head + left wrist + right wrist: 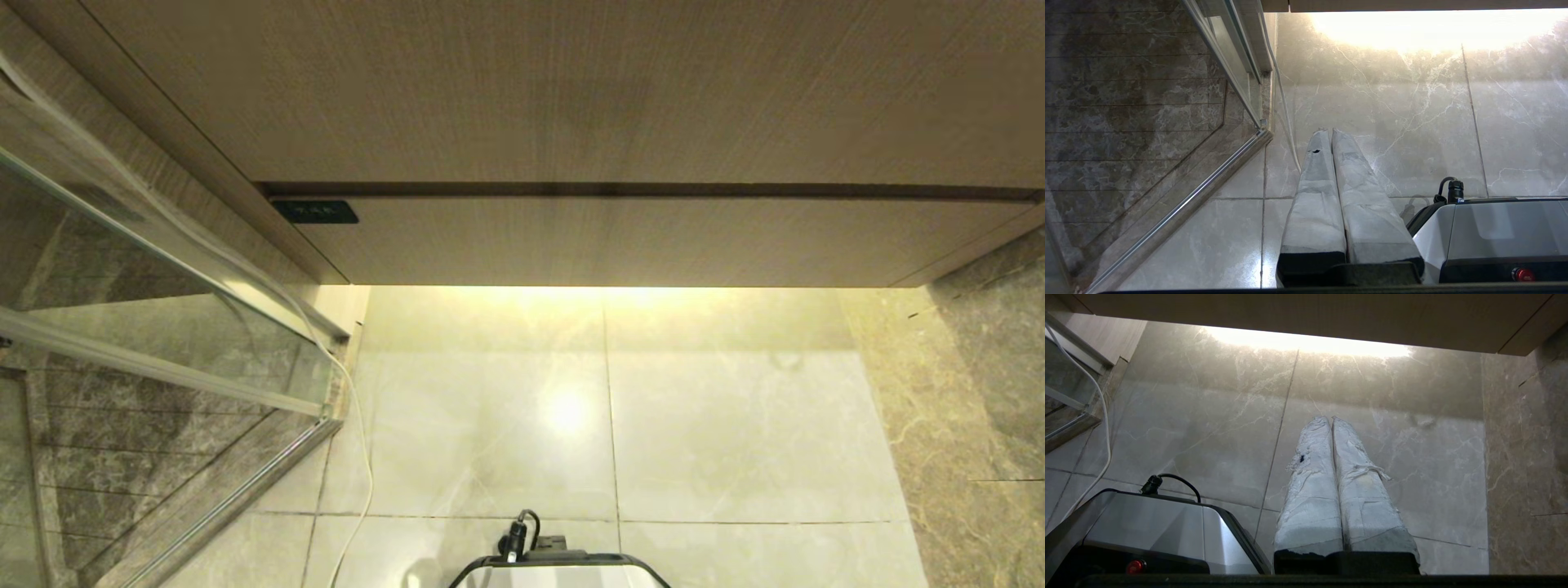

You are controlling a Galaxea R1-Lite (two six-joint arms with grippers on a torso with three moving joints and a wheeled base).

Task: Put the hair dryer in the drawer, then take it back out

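The drawer is a wide, low light-wood front, closed, under a taller wood panel, with a small black label at its left end. The hair dryer is out of view. My left gripper hangs low beside my base, its white-wrapped fingers pressed together over the floor tiles, holding nothing. My right gripper is likewise shut and empty, pointing at the tiled floor below the cabinet's lit underside. Neither arm shows in the head view.
A glass shower partition with a metal frame stands at the left, and a thin white cord runs down beside it. A dark marble wall closes the right side. My base sits at the near edge on pale tiles.
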